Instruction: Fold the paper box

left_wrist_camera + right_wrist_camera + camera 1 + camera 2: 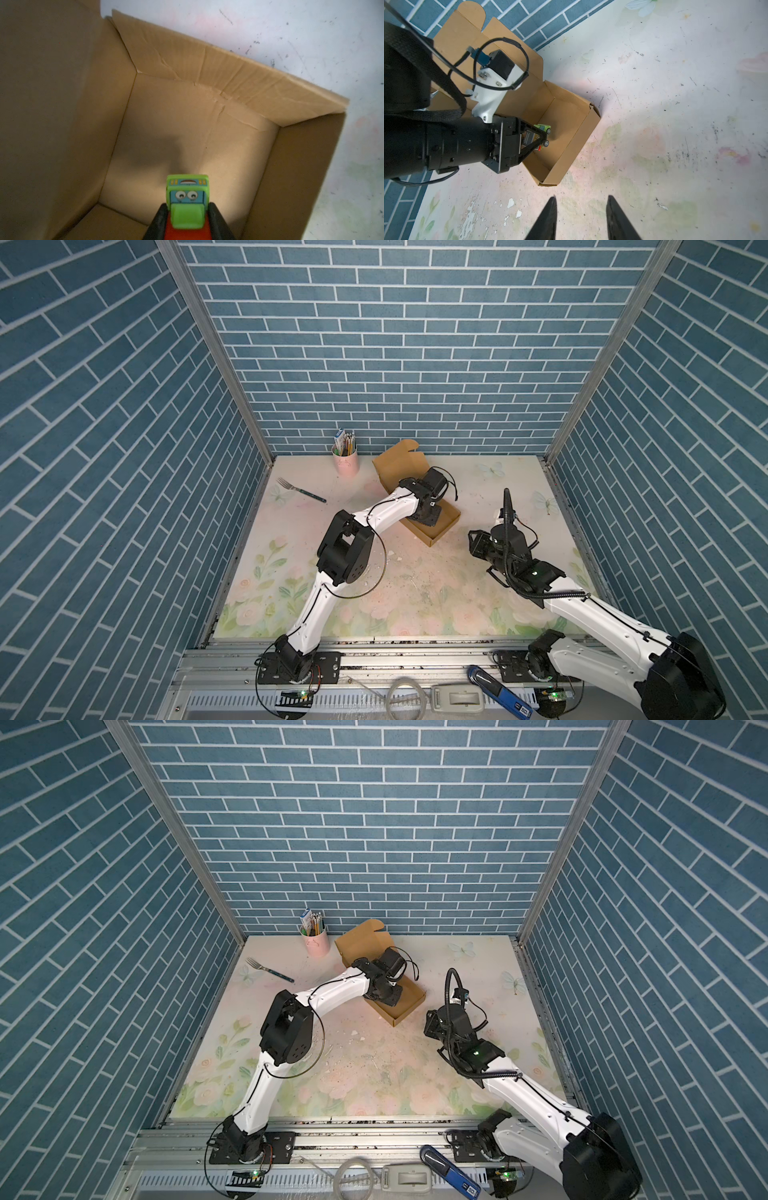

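Finds the left gripper down inside the shallow brown cardboard box, lid flap upright just beyond the jaws. Finds the right gripper near the box's corner, apart. Shows a blue-handled metal fork and a pink pencil-filled cup well left of the left jaws.

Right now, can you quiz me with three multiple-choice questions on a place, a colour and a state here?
1. The fork lies: A) in the paper box B) on the table C) in the cup
2. The cup is: A) pink B) black C) yellow
3. The left gripper is: A) open B) shut on a toy car C) shut on the fork
B: it lies on the table, left of the paper box. A: pink in both top views. B: it clamps the toy car.
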`<state>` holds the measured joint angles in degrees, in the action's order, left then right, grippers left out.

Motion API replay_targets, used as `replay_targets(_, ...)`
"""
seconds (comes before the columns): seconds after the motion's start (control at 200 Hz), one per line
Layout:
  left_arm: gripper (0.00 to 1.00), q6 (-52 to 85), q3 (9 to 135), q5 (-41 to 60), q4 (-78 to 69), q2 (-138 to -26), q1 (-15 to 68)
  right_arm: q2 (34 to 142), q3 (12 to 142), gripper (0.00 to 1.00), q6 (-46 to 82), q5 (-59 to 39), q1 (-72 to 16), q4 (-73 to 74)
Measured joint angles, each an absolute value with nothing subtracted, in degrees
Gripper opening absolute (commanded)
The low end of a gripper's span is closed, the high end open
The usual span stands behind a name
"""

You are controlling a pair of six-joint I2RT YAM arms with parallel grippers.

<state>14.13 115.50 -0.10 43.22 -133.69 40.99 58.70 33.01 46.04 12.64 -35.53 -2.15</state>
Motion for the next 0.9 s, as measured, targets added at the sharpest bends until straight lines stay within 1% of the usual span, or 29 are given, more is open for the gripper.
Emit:
replay_targets(0.17,0.39,14.1,116.6,-0.1,44.4,-134.7,41.1,58.7,33.0,0.4,46.0,12.8,-35.3,-2.2)
replay_targets(0.205,0.41,14.2,116.9,-0.1,44.7,-134.7,41.2,58.7,33.0,0.4,46.0,12.9,-35.3,-2.2)
replay_targets(0.25,0.47,14.3,117.3,-0.1,44.8,-134.7,41.2,58.7,33.0,0.4,45.9,12.9,-35.2,-2.2)
replay_targets(0.305,0.5,14.2,117.9,-0.1,44.9,-134.7,41.3,58.7,33.0,0.4,45.4,13.0,-35.2,-2.2)
replay_targets(0.39,0.58,14.2,118.2,0.1,45.2,-134.7,41.3,58.6,33.0,0.41,44.6,13.3,-35.1,-2.3)
replay_targets(0.48,0.64,14.5,118.2,0.1,45.3,-134.6,41.3,58.6,33.0,0.41,43.5,13.7,-34.8,-2.5)
replay_targets(0.57,0.67,14.4,118.2,0.1,45.8,-133.6,41.3,58.7,33.2,0.42,41.7,13.9,-34.3,-2.9)
replay_targets(0.635,0.69,14.5,118.2,0.0,46.5,-131.9,41.3,59.2,34.0,0.42,40.2,13.9,-33.8,-3.5)
replay_targets(0.71,0.74,14.8,118.2,-0.1,47.3,-128.9,41.2,60.9,36.1,0.45,38.0,13.5,-33.0,-4.0)
replay_targets(0.9,0.83,15.7,115.1,-0.6,48.6,-117.6,40.2,69.3,45.5,0.5,31.4,10.1,-29.6,-5.8)
